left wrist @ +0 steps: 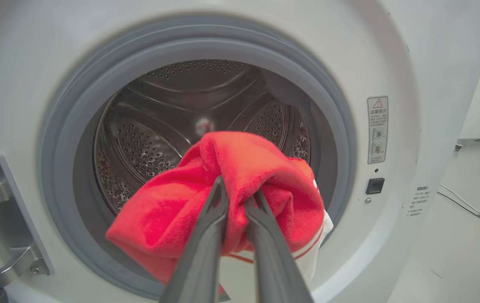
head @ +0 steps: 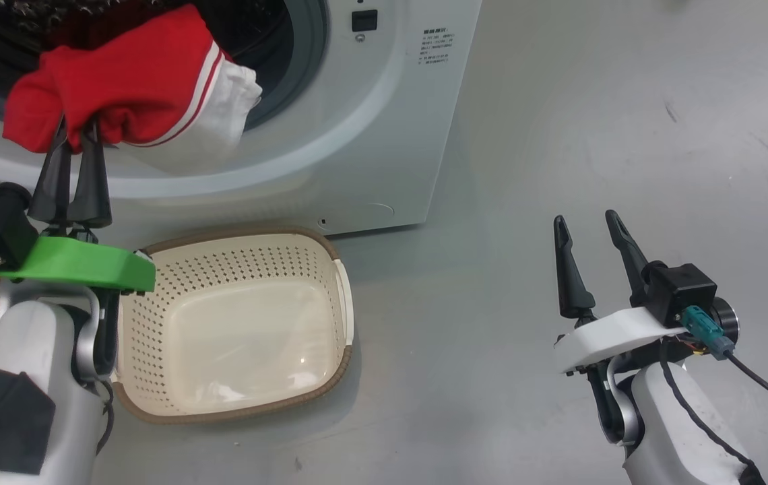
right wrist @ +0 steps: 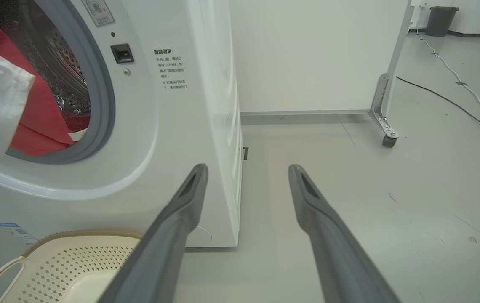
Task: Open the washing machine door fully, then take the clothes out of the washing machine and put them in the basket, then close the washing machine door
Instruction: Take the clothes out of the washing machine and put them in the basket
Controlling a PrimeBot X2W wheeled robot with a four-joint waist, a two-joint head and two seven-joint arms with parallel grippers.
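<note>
Judged open already: the washing machine (head: 384, 135), drum mouth bare. On the floor just in front, the basket (head: 249, 232), nothing in it yet. Pinching red clothes (head: 128, 81) at the mouth with the left claw (head: 77, 126), above the basket's far rim. Right claw (head: 584, 217) spread wide, idle, well aside. Left to do: dropping the clothes in, checking the drum, closing the door.

The clothes (head: 121, 81) are bright red with white stripes. The perforated basket (head: 249, 269) is cream, brown-rimmed; the washing machine (head: 384, 135) is white.
</note>
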